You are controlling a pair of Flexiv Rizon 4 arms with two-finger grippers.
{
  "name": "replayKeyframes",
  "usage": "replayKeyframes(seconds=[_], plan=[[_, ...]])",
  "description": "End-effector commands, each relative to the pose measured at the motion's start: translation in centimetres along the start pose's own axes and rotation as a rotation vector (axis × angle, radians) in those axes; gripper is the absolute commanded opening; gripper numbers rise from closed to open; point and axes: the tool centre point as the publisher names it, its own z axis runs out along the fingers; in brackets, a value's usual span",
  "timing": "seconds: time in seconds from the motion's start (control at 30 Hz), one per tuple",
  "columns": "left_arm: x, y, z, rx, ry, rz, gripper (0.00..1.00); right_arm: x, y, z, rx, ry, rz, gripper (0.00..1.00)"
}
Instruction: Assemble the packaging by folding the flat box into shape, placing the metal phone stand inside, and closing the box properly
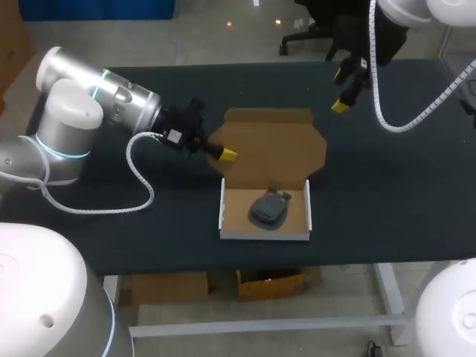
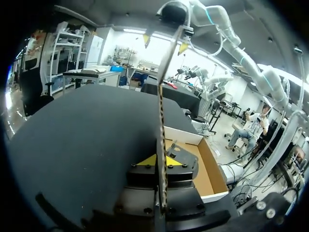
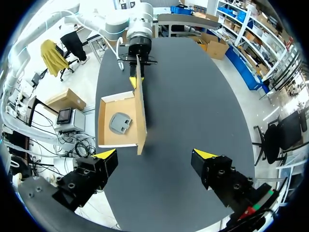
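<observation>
Two arms over the dark table (image 1: 111, 216), and from the head view the box (image 1: 264, 235) sits open near the middle, close to the front edge, white walls up, with the grey metal phone stand (image 1: 269, 210) lying inside it. Its brown lid (image 1: 271, 145) stands open behind the tray, and the left claw (image 1: 225, 154) is right at the lid's left edge, yellow tip against the card. Far off to the right, the right claw (image 1: 342, 91) hangs above the table's back part, well apart from the box, fingers spread. Over to the left wrist view: the lid (image 2: 163, 96) runs edge-on straight up between the yellow tips, which are pinched against it from both sides, so the left claw (image 2: 161, 160) is clamped on the lid. Just beside it the tray (image 2: 212, 179) shows, the phone stand (image 2: 182, 153) on its floor. Now the right wrist view: the right claw (image 3: 154, 157) is wide open with nothing between its fingers, and ahead of it lies the box (image 3: 102, 123), phone stand (image 3: 119, 123) inside, lid (image 3: 140, 111) upright along one side, with the left claw (image 3: 134, 81) gripping the lid's far end.
</observation>
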Motion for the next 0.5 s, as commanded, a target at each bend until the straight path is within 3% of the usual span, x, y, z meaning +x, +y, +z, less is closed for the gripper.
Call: replayKeyframes(seconds=[0.03,0.5], plan=[[1.13,-0.05,-0.1,-0.001,-0.062,0.031,0.0,-0.16,0.34,-0.09,0.005,0.012,-0.002,1.0],[0.76,0.15,0.82,0.026,-0.189,0.061,0.0,-0.01,0.49,-0.02,0.004,0.02,-0.005,1.0]])
